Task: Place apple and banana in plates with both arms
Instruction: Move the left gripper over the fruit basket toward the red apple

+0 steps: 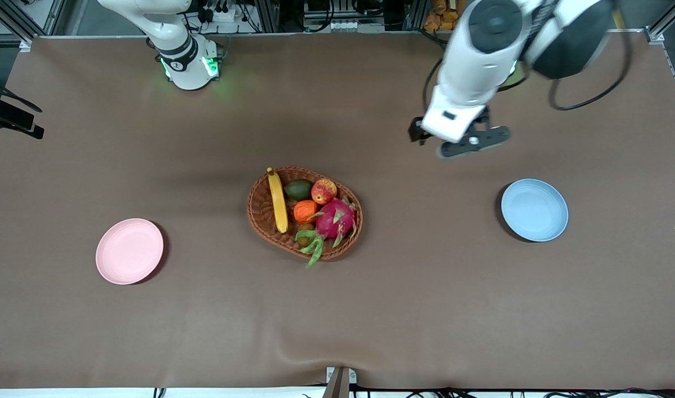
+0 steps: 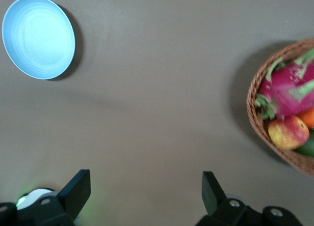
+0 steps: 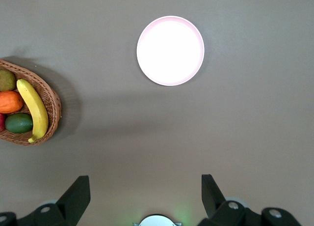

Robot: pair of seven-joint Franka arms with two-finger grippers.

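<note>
The apple (image 1: pixel 324 191) and the banana (image 1: pixel 277 202) lie in a brown wicker basket (image 1: pixel 252 210) at mid-table. The pink plate (image 1: pixel 129 251) lies toward the right arm's end and the blue plate (image 1: pixel 534 209) toward the left arm's end; both are empty. My left gripper (image 1: pixel 465 141) hangs open and empty over bare table between the basket and its own base. Its wrist view shows the open gripper (image 2: pixel 146 186), the apple (image 2: pixel 288 131) and the blue plate (image 2: pixel 38 37). My right gripper (image 3: pixel 146 189) is open and empty high over the table, with the banana (image 3: pixel 34 109) and pink plate (image 3: pixel 170 50) in its view.
The basket also holds a magenta dragon fruit (image 1: pixel 335 218), an orange fruit (image 1: pixel 304 210) and a green avocado (image 1: pixel 298 189). The brown table cloth (image 1: pixel 425 287) spreads round the plates and basket. The right arm's base (image 1: pixel 189 66) stands at the table's farthest edge.
</note>
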